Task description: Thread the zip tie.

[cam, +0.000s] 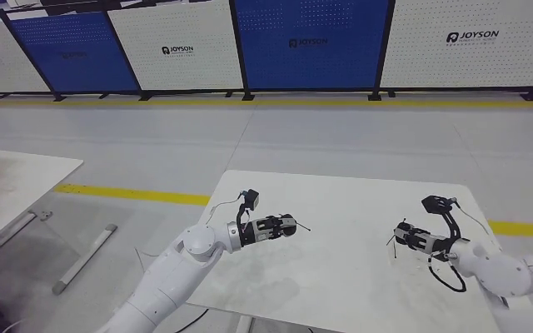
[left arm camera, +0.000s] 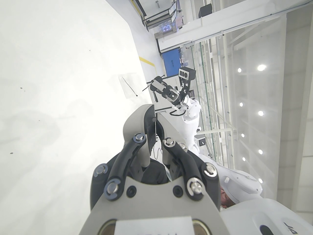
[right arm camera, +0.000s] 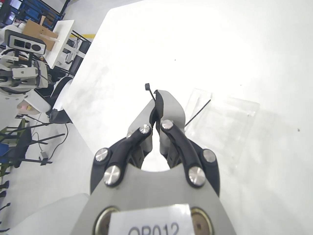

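Your left gripper (cam: 287,225) has its fingers pinched narrow on a thin black plastic zip tie (cam: 302,226), whose free end pokes out past the tips toward the other arm. Your right gripper (right arm camera: 157,96) is likewise closed tight on a second black zip tie (right arm camera: 149,89), with the small square head sticking out just beyond the fingertips. Both ties are held above the white bench (cam: 350,200), and the two grippers face each other across it, well apart.

That gap is what matters. The left tie's long axis runs roughly along the line between the arms, while the right tie lies across its own fingertips. I judge you will need to line the head's opening up with the incoming tip before you close the distance.

A third black tie (right arm camera: 198,113) lies on a clear plastic tray (right arm camera: 232,123) on the bench just beside the right gripper; leave it be.
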`<action>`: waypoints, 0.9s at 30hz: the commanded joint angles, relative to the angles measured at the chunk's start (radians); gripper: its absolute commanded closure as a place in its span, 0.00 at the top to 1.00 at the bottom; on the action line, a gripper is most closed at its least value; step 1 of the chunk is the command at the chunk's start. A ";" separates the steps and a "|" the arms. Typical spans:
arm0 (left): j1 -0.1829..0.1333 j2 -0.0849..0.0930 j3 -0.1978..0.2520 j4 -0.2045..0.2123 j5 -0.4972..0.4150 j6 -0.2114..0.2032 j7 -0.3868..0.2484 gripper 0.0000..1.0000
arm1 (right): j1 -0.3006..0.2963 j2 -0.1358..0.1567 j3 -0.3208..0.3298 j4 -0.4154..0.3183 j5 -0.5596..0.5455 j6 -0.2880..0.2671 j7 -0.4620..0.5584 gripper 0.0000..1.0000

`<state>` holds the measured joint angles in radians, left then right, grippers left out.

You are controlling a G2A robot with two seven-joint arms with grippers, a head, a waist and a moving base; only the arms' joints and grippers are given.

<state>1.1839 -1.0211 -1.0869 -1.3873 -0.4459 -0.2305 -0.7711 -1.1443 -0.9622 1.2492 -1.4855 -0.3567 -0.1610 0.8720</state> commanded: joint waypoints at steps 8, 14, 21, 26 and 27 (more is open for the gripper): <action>-0.002 -0.003 0.035 -0.060 0.222 0.024 0.149 0.00 | 0.000 0.000 0.000 0.000 0.000 0.000 0.000 0.00; -0.011 -0.011 0.075 -0.078 0.297 0.101 0.201 0.00 | 0.000 0.000 0.000 0.000 0.000 0.000 0.000 0.00; -0.011 -0.011 0.075 -0.078 0.297 0.101 0.201 0.00 | 0.000 0.000 0.000 0.000 0.000 0.000 0.000 0.00; -0.005 -0.013 0.078 -0.084 0.279 0.103 0.216 0.00 | 0.000 0.000 0.000 0.000 0.000 0.000 0.000 0.00; -0.002 -0.015 0.079 -0.087 0.267 0.107 0.228 0.00 | 0.000 0.000 0.000 0.000 0.000 0.000 0.000 0.00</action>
<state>1.1782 -1.0340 -1.0096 -1.4702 -0.1637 -0.1271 -0.5573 -1.1443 -0.9622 1.2492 -1.4855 -0.3567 -0.1610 0.8720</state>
